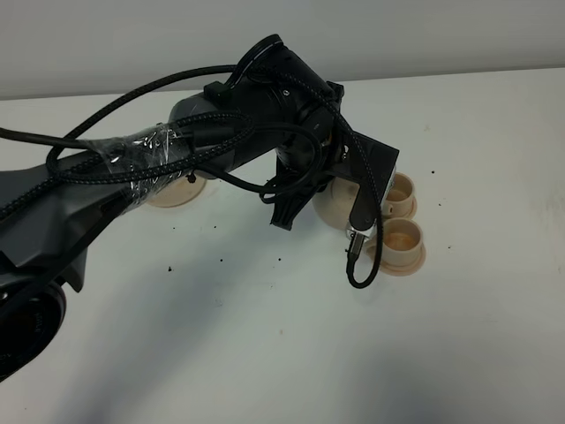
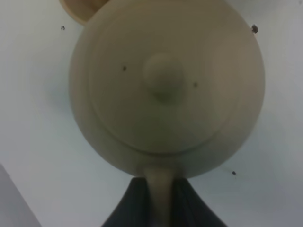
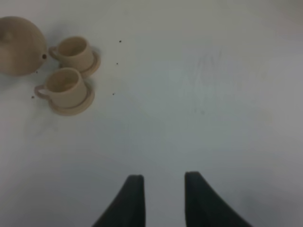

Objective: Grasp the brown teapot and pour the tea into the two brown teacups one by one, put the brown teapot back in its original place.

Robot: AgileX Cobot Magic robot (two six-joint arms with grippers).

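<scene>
Left gripper [image 2: 158,191] clamped on brown teapot [image 2: 165,85] handle, pot just beside two brown teacups [image 1: 402,240] toward far right of tabletop [image 1: 265,353], wide saucer [image 1: 172,194] nearer left edge, right gripper [image 3: 163,189] jaws apart

Soft, even light from above washes the white table [image 1: 291,353], and the arm [image 1: 265,97] casts a pale, diffuse shadow toward the table's near left corner. Small glints sit on the plastic wrap [image 1: 150,146]. Wrist views are dimmer and greyish: the teapot [image 2: 165,85] fills one, badly blurred; the cups [image 3: 64,87] look soft.
</scene>
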